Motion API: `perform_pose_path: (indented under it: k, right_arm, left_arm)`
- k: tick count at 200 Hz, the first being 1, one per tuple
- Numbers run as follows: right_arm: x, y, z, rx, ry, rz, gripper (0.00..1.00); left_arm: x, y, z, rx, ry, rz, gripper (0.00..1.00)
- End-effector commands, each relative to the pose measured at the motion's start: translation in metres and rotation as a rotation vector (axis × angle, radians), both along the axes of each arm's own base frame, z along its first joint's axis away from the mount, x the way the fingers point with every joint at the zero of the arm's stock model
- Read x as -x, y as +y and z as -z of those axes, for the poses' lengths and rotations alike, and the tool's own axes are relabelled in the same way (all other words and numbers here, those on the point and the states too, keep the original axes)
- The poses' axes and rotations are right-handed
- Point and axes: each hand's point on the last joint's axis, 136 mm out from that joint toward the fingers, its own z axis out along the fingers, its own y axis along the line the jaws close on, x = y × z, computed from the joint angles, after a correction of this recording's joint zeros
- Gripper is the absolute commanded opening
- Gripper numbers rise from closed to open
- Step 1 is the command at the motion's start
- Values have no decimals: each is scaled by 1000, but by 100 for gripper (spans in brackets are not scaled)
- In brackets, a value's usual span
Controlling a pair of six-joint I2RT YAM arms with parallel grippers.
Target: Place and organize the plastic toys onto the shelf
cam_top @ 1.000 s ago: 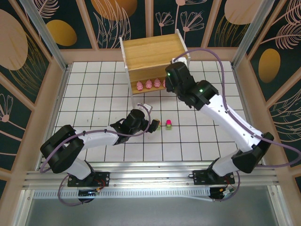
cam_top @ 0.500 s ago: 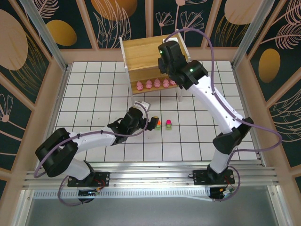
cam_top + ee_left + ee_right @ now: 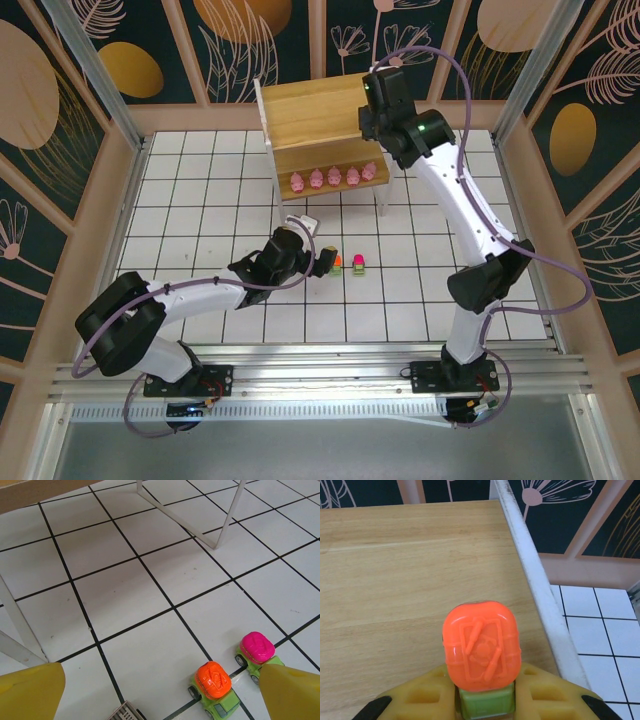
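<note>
Orange-topped green vehicle (image 3: 482,647) was clamped between the right gripper's (image 3: 482,704) yellow fingers, above the shelf's (image 3: 395,580) top wooden board near its right edge. Five pink pigs (image 3: 333,178) lined the lower tier. Left gripper (image 3: 160,692), fingers wide apart, hovered low over a second orange vehicle (image 3: 215,685) and a pink-topped vehicle (image 3: 256,650) on the tiled table (image 3: 125,590).

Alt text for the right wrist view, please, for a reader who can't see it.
The right gripper holds a green toy car with an orange top between its yellow fingers, over the wooden top of the shelf near its white-framed edge. A white tiled table lies beyond that edge.
</note>
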Motion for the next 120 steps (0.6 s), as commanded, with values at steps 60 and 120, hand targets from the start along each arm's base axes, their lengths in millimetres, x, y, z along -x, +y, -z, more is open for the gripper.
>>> perform_pose_path:
  k: [60,120]
  right_arm:
    - [-7,-9,10,-8,29,-12,21]
    - [-6,-7,19,-4,48,-22,22]
  left_arm:
    - [-1,7,-2,1,-1,-22,99]
    - [-1,7,0,-3,1,-23,99]
